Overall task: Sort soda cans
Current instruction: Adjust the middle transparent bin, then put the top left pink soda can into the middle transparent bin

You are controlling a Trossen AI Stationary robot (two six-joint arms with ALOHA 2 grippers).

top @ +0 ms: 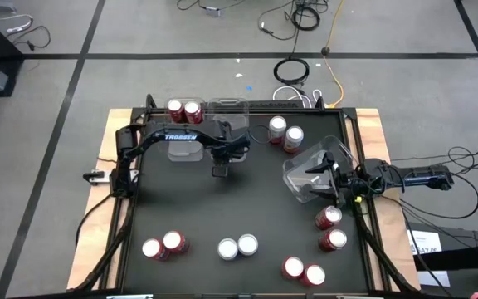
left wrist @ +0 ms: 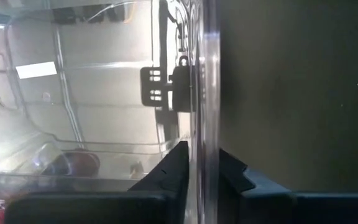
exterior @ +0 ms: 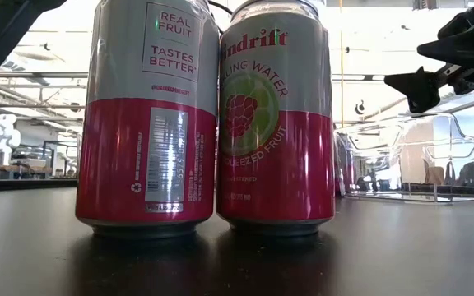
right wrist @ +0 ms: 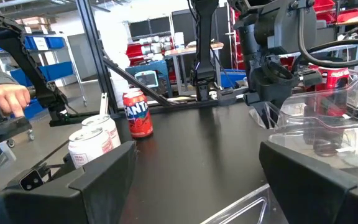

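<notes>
One camera is hanging overhead, looking straight down on the whole table [top: 247, 199]. Another is sitting at the surface's near edge, facing level into two cans [exterior: 208, 123] pressed close. Each wrist camera is peering past its own fingers; both are catching clear bins [left wrist: 104, 93].

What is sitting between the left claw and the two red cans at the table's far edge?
A clear bin stands between them. The left gripper has its fingers on either side of the bin's near wall, and the two red cans stand to that bin's left, in the far part of the clear bin beside it.
</notes>
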